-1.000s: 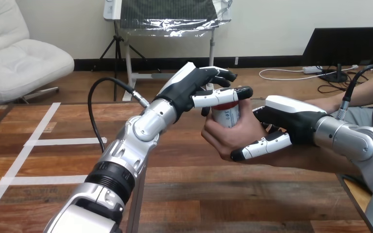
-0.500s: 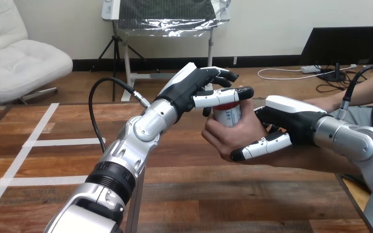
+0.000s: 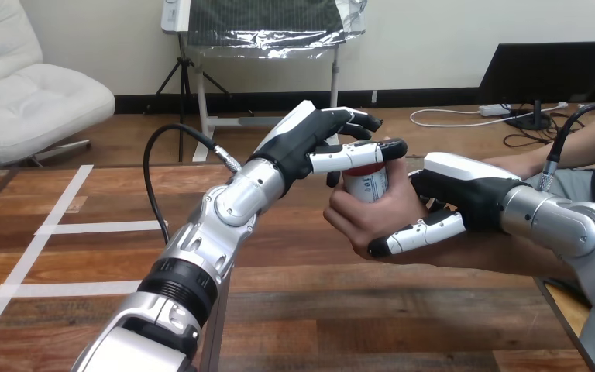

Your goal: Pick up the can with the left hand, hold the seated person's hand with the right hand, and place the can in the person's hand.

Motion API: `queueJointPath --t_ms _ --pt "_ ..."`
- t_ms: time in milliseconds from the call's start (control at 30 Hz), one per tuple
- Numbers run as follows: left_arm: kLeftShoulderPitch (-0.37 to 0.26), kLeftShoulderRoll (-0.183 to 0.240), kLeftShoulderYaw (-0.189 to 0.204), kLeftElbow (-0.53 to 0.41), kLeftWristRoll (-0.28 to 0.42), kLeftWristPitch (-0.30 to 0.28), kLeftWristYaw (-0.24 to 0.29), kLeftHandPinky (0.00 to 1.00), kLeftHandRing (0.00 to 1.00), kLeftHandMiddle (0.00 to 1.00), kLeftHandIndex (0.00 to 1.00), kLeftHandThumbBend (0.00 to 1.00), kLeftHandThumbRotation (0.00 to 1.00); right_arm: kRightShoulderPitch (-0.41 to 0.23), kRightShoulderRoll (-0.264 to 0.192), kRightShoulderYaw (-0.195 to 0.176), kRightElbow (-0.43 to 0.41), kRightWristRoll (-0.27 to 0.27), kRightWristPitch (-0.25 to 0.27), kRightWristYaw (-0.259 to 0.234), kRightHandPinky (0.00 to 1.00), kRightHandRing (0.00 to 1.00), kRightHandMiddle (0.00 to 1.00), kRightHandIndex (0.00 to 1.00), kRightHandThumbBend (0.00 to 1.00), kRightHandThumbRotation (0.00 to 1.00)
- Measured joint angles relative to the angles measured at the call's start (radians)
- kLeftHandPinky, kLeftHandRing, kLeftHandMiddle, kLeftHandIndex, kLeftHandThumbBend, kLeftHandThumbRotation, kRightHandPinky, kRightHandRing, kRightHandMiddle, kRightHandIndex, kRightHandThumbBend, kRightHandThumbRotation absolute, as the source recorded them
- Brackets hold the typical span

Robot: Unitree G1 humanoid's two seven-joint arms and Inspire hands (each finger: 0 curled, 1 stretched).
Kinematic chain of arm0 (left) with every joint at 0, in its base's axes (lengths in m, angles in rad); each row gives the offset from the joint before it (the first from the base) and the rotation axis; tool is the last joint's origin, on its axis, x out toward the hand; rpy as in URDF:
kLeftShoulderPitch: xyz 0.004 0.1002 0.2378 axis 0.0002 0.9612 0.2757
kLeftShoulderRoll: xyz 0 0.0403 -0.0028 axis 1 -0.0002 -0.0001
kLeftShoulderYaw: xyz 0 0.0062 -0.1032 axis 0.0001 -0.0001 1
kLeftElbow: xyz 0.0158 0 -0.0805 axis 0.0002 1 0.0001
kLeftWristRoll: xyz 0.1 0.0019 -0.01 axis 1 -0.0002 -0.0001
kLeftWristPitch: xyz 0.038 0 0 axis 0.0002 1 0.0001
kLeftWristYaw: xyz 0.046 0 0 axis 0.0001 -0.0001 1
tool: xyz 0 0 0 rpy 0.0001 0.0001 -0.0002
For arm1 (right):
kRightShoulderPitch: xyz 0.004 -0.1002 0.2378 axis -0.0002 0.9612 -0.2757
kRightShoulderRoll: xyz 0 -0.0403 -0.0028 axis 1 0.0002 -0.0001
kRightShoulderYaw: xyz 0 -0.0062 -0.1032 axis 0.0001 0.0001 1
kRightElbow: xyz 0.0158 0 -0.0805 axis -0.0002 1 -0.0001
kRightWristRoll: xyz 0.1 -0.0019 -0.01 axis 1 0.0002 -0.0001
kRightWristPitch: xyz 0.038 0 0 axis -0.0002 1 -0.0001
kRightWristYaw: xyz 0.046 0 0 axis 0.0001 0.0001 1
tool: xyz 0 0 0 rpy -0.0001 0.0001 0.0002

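Observation:
A small white can (image 3: 370, 186) with a red top is held upright above the table's middle. My left hand (image 3: 304, 136) is shut on its top, thumb across the front and fingers behind. The person's hand (image 3: 372, 218) comes in from the right and wraps the can's lower part from below. My right hand (image 3: 465, 191) is partly open around the person's hand. Its thumb (image 3: 418, 232) lies under that hand and its fingers curl round the back near the wrist. The can's bottom is hidden in the person's palm.
The wooden table (image 3: 318, 310) spreads below both arms, with white tape lines (image 3: 62, 226) at its left. The person's forearm (image 3: 503, 256) runs off to the right edge under my right arm.
The can, my left hand and the person's hand have barely moved. Both grips look the same.

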Motion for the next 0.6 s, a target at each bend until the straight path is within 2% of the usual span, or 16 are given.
queueJointPath --t_ms 600 --pt "0.0 -0.002 -0.001 0.0 0.0 0.0 -0.004 0.7 0.77 0.8 0.79 0.83 0.65 0.0 -0.001 0.0 0.0 0.0 0.0 0.0 0.61 0.71 0.75 0.76 0.96 0.67"
